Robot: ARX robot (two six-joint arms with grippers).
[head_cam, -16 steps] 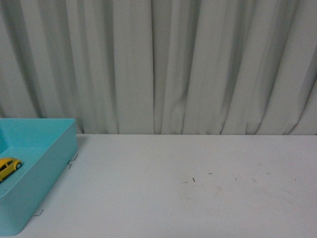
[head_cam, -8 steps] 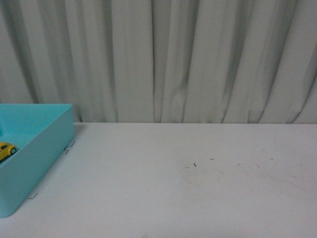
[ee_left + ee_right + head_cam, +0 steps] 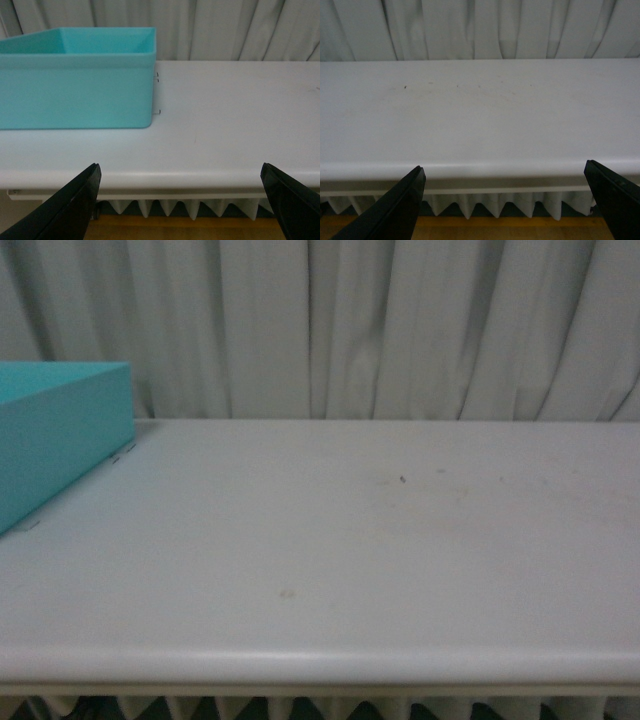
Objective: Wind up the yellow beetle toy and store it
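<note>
Front view showed the white worktop (image 3: 330, 560) with a teal bin (image 3: 55, 430) at its far left, backed by a pale curtain (image 3: 380, 320). Only the bin's outer wall and the upper part of its inner walls were visible from this low angle, so its floor could not be seen. The beetle toy did not show in any view (cannot tell where it lay, nor how it sat relative to either tool).

Left tool (image 3: 182, 205) sat off the near edge of the worktop, fingers spread wide and holding nothing; both dark fingertips (image 3: 75, 200) framed the worktop edge. The bin stood on the worktop ahead of it, well apart, toward the left finger's side. Small dark marks sat on the worktop just beside the bin's corner.

Right tool (image 3: 507, 205) was likewise off the near edge, fingers wide apart and empty, facing a bare stretch of worktop (image 3: 480, 120) with a few faint specks. Wooden floor (image 3: 485, 230) showed below the worktop edge, under a pleated white skirt (image 3: 485, 207).
</note>
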